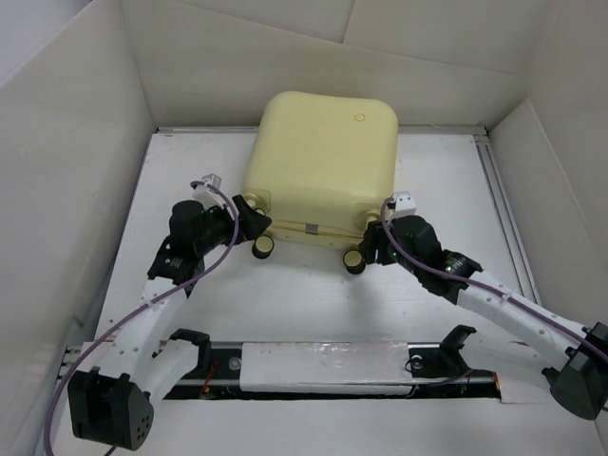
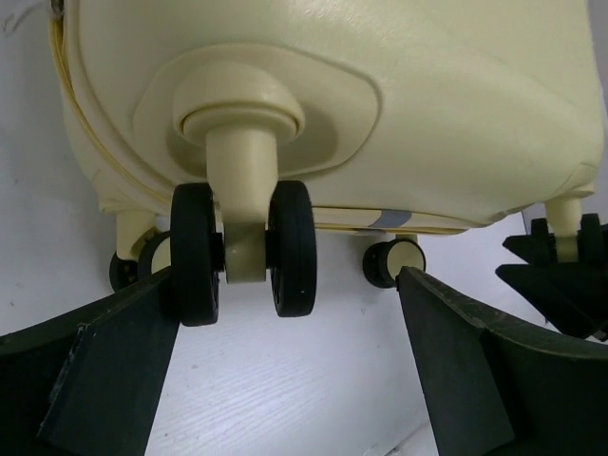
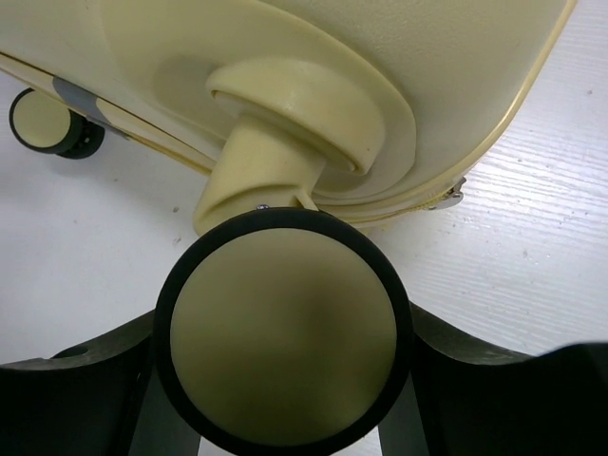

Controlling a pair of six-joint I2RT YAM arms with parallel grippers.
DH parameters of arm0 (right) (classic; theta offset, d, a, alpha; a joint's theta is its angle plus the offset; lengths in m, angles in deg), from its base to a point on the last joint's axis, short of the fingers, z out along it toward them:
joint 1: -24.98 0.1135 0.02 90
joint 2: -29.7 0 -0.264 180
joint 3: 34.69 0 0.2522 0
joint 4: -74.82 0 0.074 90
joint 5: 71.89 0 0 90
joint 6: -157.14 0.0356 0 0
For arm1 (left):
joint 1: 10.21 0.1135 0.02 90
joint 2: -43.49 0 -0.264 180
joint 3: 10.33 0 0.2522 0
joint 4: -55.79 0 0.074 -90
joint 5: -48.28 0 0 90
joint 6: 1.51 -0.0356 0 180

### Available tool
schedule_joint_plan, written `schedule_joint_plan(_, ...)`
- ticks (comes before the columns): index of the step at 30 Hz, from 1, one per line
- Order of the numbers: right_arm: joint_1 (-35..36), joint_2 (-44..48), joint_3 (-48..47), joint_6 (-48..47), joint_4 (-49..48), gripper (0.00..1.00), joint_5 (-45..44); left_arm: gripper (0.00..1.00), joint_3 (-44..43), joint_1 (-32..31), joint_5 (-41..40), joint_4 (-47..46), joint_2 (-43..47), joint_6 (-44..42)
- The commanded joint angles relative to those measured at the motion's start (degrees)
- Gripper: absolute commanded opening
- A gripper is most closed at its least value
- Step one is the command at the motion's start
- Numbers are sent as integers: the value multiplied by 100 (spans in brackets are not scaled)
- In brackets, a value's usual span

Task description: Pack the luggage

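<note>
Top external view is showing the luggage (image 1: 321,161) lying flat and closed at the middle of the table (image 1: 313,313), with its wheels pointing toward my arms. I am holding the right gripper (image 1: 369,249) closed around the right caster (image 3: 283,334), whose wheel is filling the gap between both fingers. The left gripper (image 1: 255,220) is standing wide, with the left caster (image 2: 197,252) resting against one finger and not centred. I am judging that the step is to take both near corners and steady the case. To do it well, I am planning to centre the left jaws on the caster stem before closing, because casters are swivelling easily and the case could be turning.
</note>
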Motion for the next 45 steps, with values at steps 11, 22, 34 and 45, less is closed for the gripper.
schedule_joint_plan(11,150,416,-383,-349,-794,63,415,55,-319,-10,-473,-52,-734,139)
schedule_joint_plan(22,-17,2068,1145,-183,-1221,49,396,0,-776,-10,-657,265,-559,149)
schedule_joint_plan(34,-1131,2131,2597,-542,-3447,40,843,0,-1101,-10,-420,511,-67,148)
schedule_joint_plan(45,-1554,2397,3090,-797,-4132,51,1344,0,-1286,-10,-367,573,276,148)
